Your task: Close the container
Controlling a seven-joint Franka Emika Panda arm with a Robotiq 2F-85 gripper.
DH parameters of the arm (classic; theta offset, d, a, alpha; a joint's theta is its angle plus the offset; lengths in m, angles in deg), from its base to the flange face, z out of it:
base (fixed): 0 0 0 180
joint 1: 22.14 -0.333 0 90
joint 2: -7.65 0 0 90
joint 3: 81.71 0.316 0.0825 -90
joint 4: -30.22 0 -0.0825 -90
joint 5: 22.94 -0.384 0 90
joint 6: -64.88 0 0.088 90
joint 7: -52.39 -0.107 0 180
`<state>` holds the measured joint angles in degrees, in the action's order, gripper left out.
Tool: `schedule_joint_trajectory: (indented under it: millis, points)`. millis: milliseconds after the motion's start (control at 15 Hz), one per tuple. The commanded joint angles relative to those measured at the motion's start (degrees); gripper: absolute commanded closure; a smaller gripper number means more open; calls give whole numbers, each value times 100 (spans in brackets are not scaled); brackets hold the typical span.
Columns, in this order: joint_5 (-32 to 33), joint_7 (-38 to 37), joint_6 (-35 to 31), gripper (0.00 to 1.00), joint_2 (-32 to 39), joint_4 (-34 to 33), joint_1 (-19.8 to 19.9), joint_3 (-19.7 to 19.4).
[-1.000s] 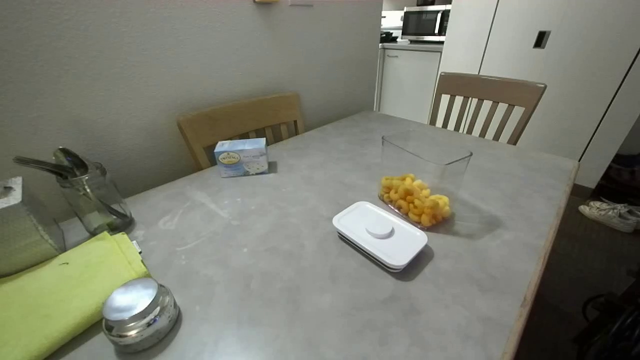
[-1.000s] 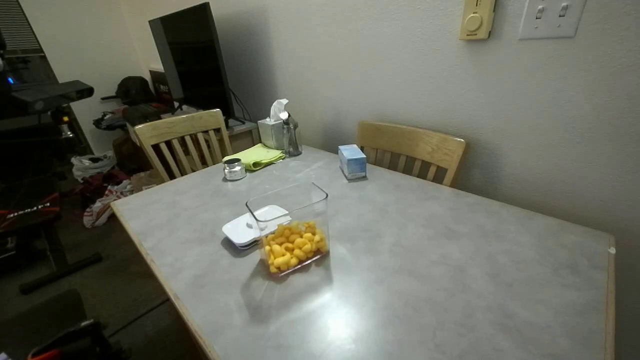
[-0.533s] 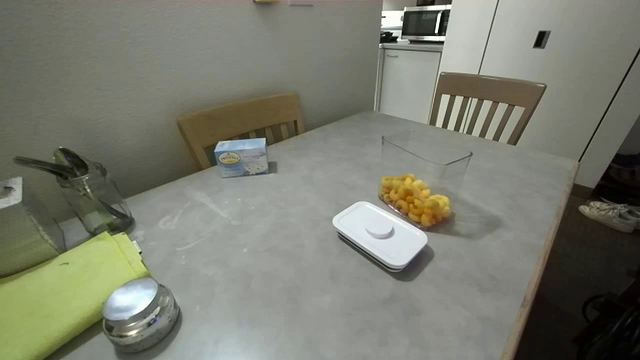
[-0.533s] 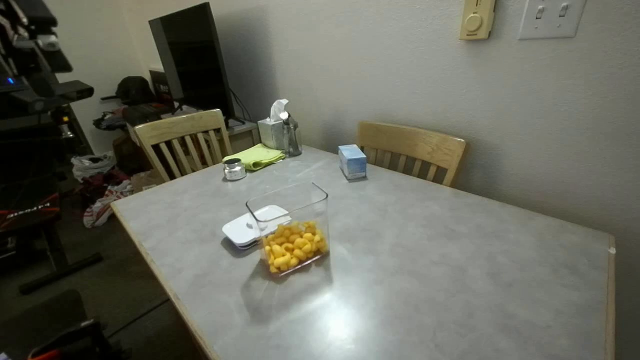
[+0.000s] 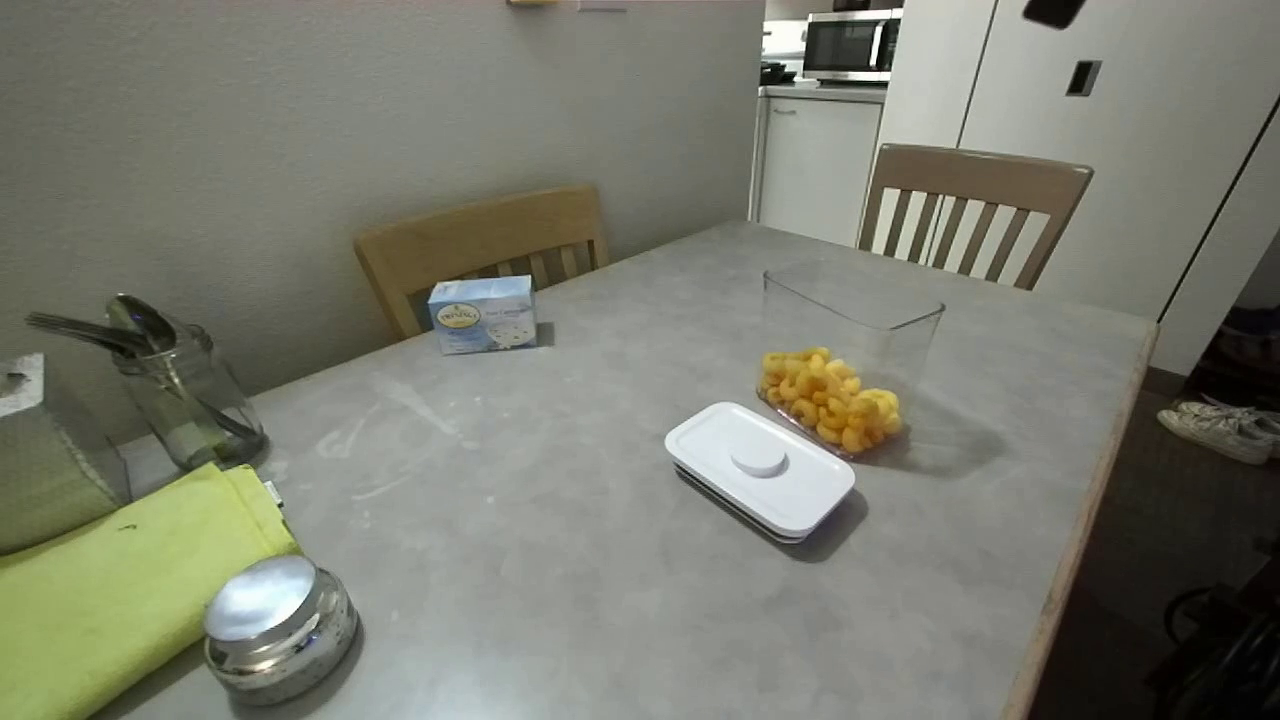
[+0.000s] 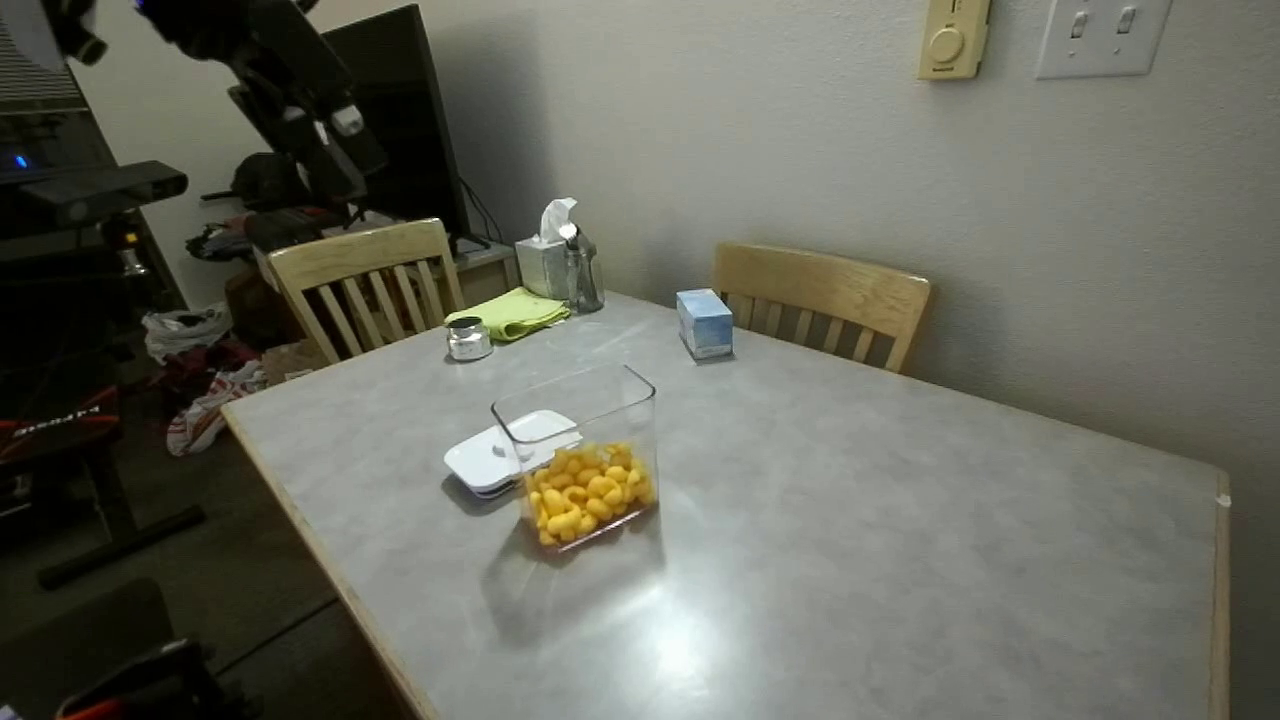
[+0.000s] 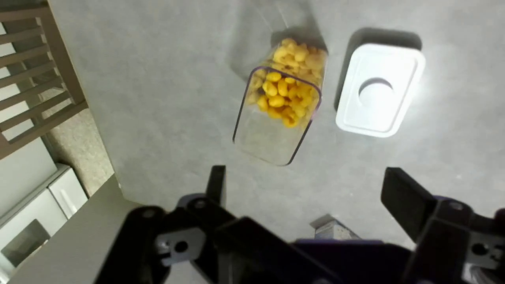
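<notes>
The claw is held up above tabletop level, fingers spread wide apart, bare surface visible between the tips. In an exterior view it is blurred, and the TV is partly blocked by it. The clear plastic container is set upright on the tabletop, below the claw and ahead of the fingertips in the wrist view, nearer the left-hand finger. Its top is uncovered; curved yellow-orange snack pieces are piled in the bottom. The white rounded-rectangular lid is laid flat, also below and ahead of the claw, toward the right-hand finger. Lid and container are placed just beside each other, a gap shown in the wrist view. The Twinings tea box, round metal tin and yellow-green cloth are seen lower than the claw, apart from it.
</notes>
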<state>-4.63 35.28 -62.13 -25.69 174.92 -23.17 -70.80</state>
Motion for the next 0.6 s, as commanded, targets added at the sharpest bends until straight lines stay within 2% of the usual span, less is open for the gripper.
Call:
schedule_joint_trajectory:
  millis: [0, 267, 400, 467, 533]
  points:
    - [100, -257, -932, 0, 683, -96, 357, -91]
    - [244, -271, -1732, 0, 1452, -295, 549, -21]
    - [963, -402, -1811, 0, 1410, -431, 794, 146]
    - [476, -260, -1736, 0, 1302, -192, 510, -57]
    - [721, -356, -1759, 0, 1364, -281, 571, -24]
